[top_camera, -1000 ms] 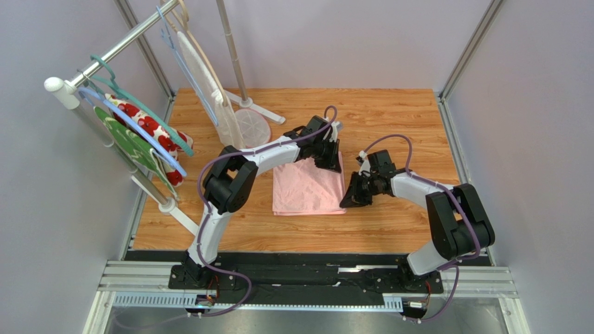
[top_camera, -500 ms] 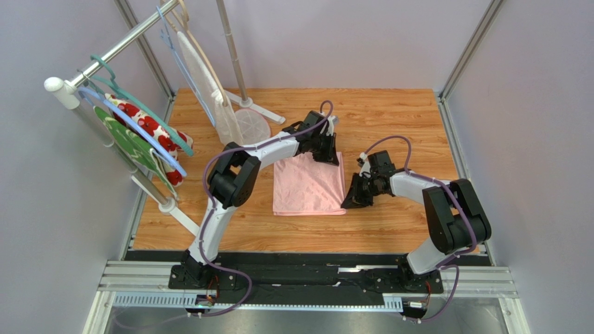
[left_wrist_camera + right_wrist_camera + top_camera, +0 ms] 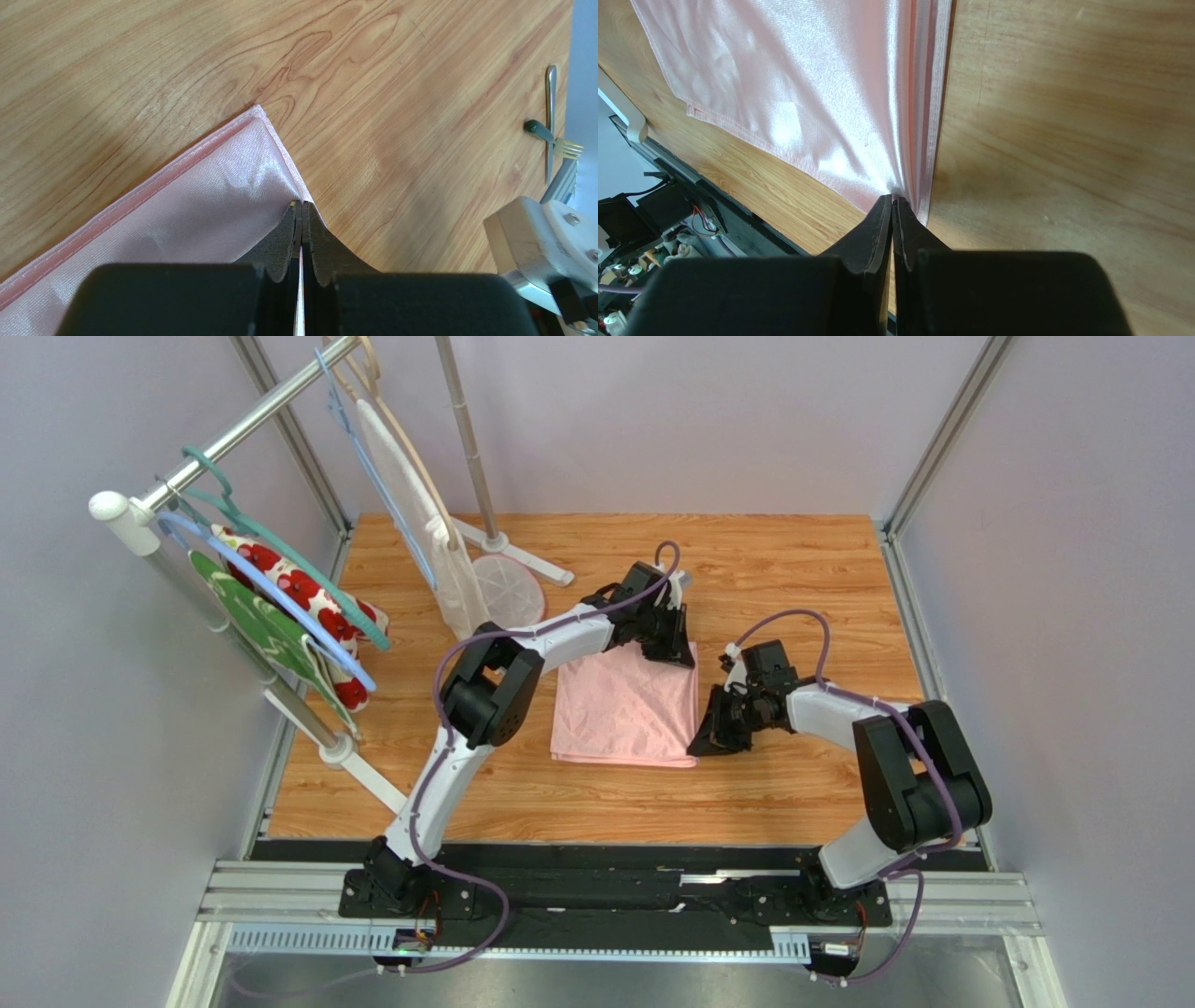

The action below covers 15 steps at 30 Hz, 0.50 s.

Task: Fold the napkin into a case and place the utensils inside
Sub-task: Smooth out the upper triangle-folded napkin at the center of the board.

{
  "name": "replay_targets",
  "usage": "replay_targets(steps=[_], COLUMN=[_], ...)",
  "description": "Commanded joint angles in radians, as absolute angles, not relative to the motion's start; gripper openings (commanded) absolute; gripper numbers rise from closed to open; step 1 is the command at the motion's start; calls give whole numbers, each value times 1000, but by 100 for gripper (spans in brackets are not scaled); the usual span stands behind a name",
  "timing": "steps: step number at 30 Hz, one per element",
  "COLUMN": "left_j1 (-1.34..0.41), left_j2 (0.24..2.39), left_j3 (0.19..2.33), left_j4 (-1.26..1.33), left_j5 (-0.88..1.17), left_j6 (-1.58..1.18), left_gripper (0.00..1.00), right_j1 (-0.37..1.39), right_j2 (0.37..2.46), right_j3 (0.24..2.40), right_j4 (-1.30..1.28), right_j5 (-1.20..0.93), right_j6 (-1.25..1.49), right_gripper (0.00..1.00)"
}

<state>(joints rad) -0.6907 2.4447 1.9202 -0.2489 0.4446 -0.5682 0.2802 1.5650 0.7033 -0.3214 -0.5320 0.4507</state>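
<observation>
Left fingers (image 3: 295,227): pinched shut on the napkin (image 3: 627,707), right edge by its far corner.
Right fingers (image 3: 885,217): pinched shut on the same edge, by the near corner.
Napkin: lies folded mid-way across the wooden surface (image 3: 786,560).

Wooden tabletop (image 3: 786,560), metal rack (image 3: 239,434) with hangers (image 3: 267,584), green cloth (image 3: 255,626), red-flowered white cloth (image 3: 334,627), white stand (image 3: 508,591)

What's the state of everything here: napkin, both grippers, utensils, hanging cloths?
napkin: lying flat on the table, layered along its right edge.
left gripper: shut on the napkin's far right corner.
right gripper: shut on the napkin's near right edge.
utensils: lying on the table, outside the napkin.
flowered cloth: hanging on the rack.
green cloth: hanging on the rack.
</observation>
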Motion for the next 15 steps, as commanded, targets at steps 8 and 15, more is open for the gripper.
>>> replay_targets(steps=[8,15], left_j1=[-687,-687], left_j2=[2433,2442], left_j3=[1925,1925], left_j4=[-219,-219], left_j5=[437,437], left_j6=[-583,-591], left_gripper=[1,1], right_j1=[290,290], right_j2=[1469,1514], right_j3=[801,695], right_j4=[-385,-307], right_j5=[-549,-574], right_j6=[445,463], right_gripper=[6,5])
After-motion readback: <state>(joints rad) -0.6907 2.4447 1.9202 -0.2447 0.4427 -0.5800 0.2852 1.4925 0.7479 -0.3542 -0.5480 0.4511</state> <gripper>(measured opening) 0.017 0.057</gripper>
